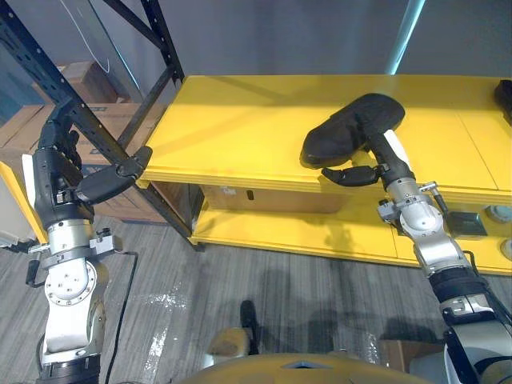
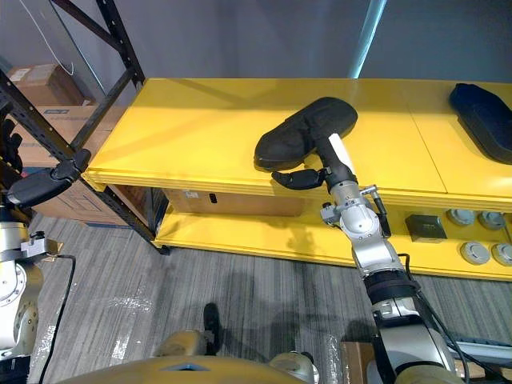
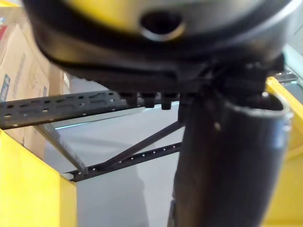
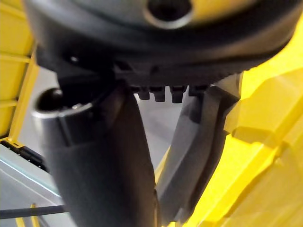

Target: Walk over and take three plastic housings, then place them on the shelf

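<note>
Yellow shelf [image 1: 240, 128], black plastic housing [image 1: 344, 132] — grey wood-grain floor [image 1: 264, 288].

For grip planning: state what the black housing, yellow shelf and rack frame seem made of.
Black housing: likely moulded plastic, matte; smooth curved shell, dull sheen. Yellow shelf: painted board or metal, unclear; even satin colour, soft reflections. Rack frame: probably black-painted steel; rows of punched holes.

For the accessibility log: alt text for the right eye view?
The robot's right hand touches a black plastic housing lying on the yellow shelf, near its front edge. A second dark housing lies at the far right; the left hand hovers beside a black rack post.
</note>
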Available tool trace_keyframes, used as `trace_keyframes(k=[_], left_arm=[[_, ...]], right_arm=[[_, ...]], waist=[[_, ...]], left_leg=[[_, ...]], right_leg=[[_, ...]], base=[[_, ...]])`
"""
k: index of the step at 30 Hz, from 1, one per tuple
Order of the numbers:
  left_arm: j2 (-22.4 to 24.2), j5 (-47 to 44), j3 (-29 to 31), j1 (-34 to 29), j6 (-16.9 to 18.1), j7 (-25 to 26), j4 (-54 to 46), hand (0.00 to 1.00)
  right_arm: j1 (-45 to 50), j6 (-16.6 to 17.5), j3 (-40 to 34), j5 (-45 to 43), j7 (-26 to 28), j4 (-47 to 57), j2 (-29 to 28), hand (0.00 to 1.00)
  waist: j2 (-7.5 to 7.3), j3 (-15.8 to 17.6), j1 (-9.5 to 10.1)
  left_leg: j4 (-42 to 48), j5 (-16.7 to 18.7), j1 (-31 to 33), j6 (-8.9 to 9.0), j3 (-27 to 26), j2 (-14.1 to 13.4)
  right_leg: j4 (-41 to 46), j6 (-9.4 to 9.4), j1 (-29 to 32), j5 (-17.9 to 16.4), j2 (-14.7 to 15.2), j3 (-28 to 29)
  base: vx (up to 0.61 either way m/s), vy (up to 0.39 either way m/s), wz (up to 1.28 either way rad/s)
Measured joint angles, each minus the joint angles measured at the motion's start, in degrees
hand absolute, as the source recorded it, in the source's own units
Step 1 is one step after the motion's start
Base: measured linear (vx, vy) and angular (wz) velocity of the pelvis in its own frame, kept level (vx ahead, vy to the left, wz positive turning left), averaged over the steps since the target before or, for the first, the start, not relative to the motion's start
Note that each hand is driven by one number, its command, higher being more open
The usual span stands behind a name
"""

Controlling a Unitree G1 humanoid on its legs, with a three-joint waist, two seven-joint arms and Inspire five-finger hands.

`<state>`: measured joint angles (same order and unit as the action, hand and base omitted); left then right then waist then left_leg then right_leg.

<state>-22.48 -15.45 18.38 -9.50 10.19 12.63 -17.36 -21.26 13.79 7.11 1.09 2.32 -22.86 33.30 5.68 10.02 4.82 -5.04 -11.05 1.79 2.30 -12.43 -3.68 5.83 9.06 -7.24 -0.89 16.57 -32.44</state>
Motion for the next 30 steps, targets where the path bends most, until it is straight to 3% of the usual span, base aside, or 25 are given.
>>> trace_keyframes(k=[9,18,30], left_arm=[[0.0,0.0,0.0,0.0,0.0,-0.4,0.0,1.00],[0.0,0.0,-0.7,0.0,-0.2,0.3,1.0,1.00],[1.9,0.0,-1.9,-0.3,-0.4,0.6,1.9,1.00]], right_arm=[[-0.2,0.8,0.0,1.9,2.1,-0.1,0.0,1.00],[-0.3,1.0,3.2,19.4,-13.2,-3.8,-0.1,1.00],[1.5,2.5,3.6,30.3,-31.4,-3.0,-2.3,1.00]], waist=[[-0.30,-0.1,0.10],[-0.40,-0.1,1.42],[-0.48,-0.1,1.33]], left_leg=[[0.0,-0.2,-0.4,-0.28,-0.6,0.0],[0.0,-0.1,-0.3,0.03,-0.4,0.0],[0.0,-0.3,0.8,0.07,0.6,0.0]], right_leg=[[0.0,-0.05,-0.1,0.1,-0.2,0.6],[0.0,-0.06,0.0,0.0,-0.3,0.6],[0.1,-0.03,0.0,0.1,-0.3,-0.2]], base=[[0.02,-0.012,-0.02],[-0.02,0.001,0.00],[0.00,-0.001,0.03]])
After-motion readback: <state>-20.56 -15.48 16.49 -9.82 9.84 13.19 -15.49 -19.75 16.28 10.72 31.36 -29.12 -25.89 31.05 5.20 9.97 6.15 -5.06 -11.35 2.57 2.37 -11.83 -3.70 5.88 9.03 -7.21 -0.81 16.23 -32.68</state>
